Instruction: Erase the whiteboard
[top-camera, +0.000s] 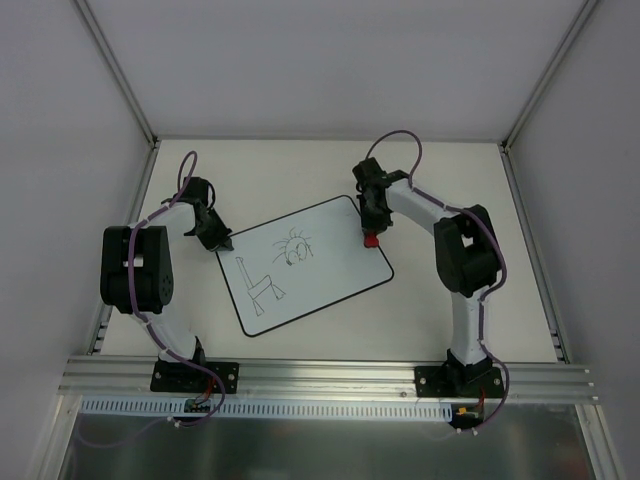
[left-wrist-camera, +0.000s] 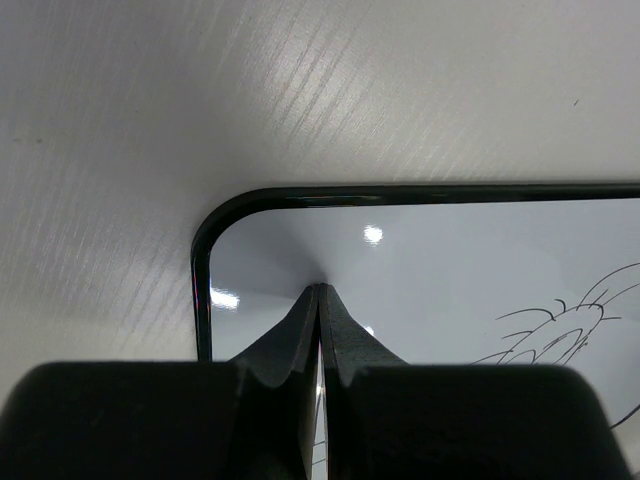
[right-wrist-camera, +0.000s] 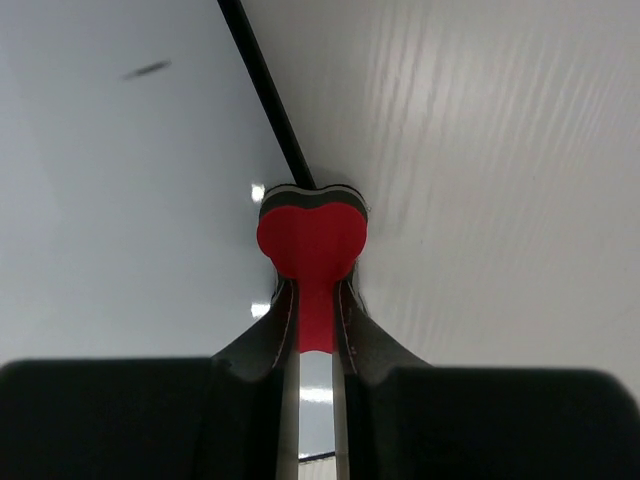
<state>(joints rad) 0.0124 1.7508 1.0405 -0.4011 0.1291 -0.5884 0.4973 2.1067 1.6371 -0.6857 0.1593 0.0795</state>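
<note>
Glossy whiteboard (left-wrist-camera: 450, 270), matt streaked table (left-wrist-camera: 300, 90)

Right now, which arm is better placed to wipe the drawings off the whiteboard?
Right. The right gripper is shut on the red eraser at the whiteboard edge. The left gripper is shut with nothing in it, tips near a board corner.

table (top-camera: 350, 345): white, ridged | walls (top-camera: 330, 70): plain white panels | rail (top-camera: 330, 375): aluminium, near edge | light: apparently overhead
</note>
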